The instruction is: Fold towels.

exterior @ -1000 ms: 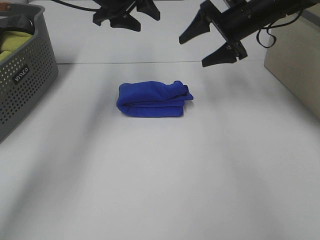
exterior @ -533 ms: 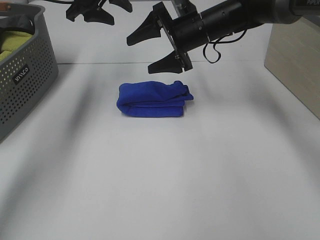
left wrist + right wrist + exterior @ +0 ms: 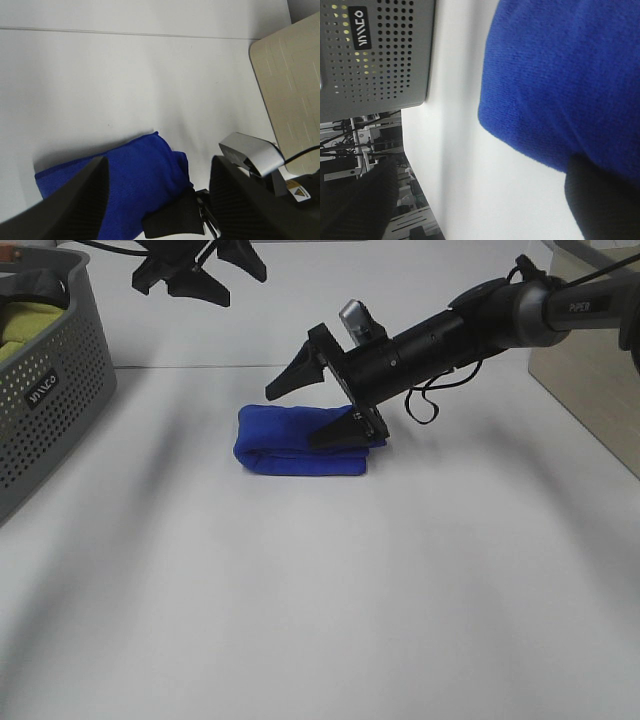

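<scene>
Right gripper point(image 3: 315, 403) fingers point(image 3: 336, 430) spread wide, straddling the right end of a folded blue towel point(image 3: 285, 440), one finger resting on it. The towel lies mid-table point(image 3: 330, 590), toward the far edge. Left gripper point(image 3: 195, 272) hovers high near the far edge, fingers spread. A grey perforated basket point(image 3: 45, 410) sits at the left edge.

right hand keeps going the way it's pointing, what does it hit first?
The folded blue towel. The right hand is open, aimed left and downward, with its lower finger already at the towel's right end. Whether that finger touches the cloth yet is unclear; the table lies just beneath.
</scene>
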